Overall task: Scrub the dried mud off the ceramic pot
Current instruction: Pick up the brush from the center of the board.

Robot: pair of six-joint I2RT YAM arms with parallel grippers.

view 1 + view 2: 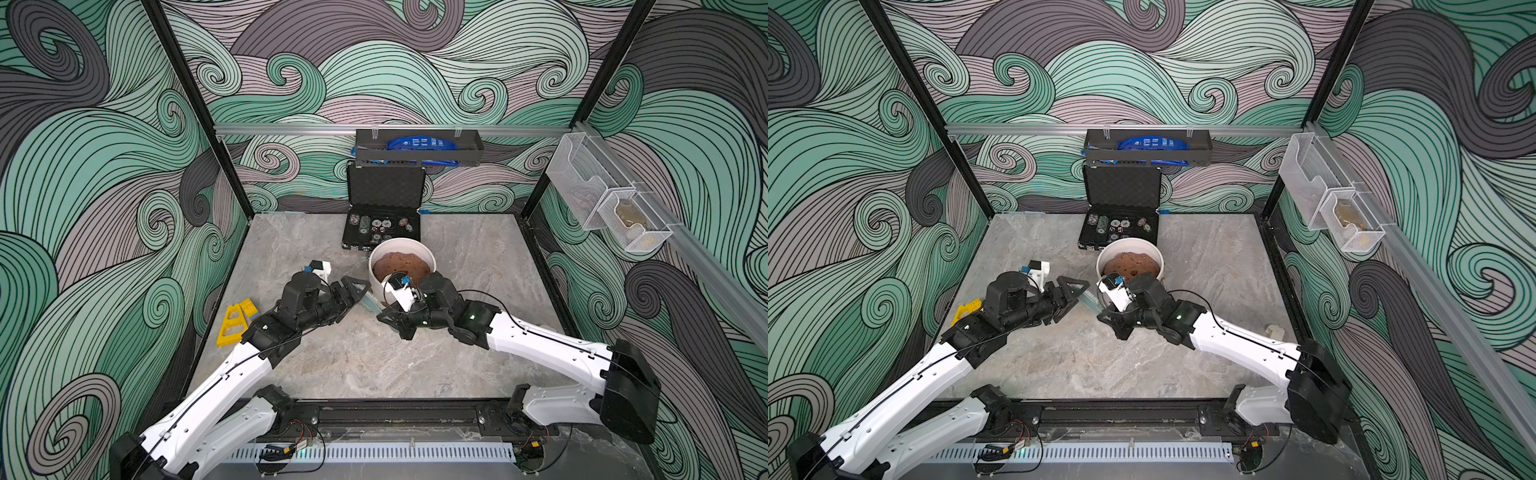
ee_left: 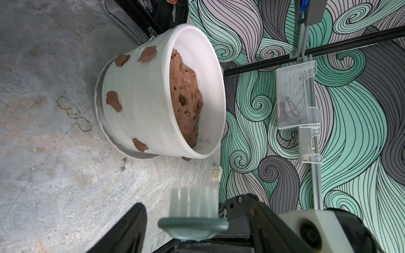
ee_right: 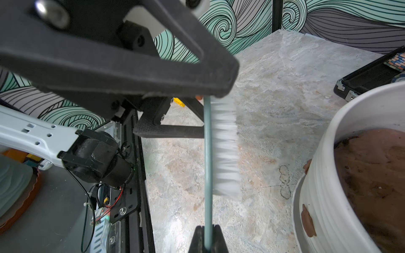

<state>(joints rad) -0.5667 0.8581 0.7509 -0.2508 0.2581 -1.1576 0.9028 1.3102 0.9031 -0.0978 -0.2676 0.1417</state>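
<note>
The white ribbed ceramic pot (image 1: 424, 249) (image 1: 1129, 245) stands mid-table on a white saucer (image 2: 99, 122), with a brown soil mound (image 1: 401, 266) inside. Reddish-brown dried mud patches (image 2: 113, 104) (image 2: 148, 53) (image 2: 139, 145) cling to its outer wall (image 2: 142, 98), and another patch (image 3: 308, 221) shows in the right wrist view. Just in front of the pot, a teal-backed brush with white bristles (image 1: 370, 303) (image 3: 225, 149) hangs between the arms. My right gripper (image 3: 207, 236) (image 1: 380, 316) is shut on the brush's thin handle. My left gripper (image 2: 190, 204) (image 1: 359, 299) straddles its other end, a gap still beside one finger.
An open black foam-lined case of poker chips (image 1: 382, 224) sits right behind the pot. Yellow toy pieces (image 1: 232, 322) lie at the table's left edge and a small beige part (image 1: 1275, 331) at the right edge. Wire baskets (image 1: 598, 199) hang on the right wall.
</note>
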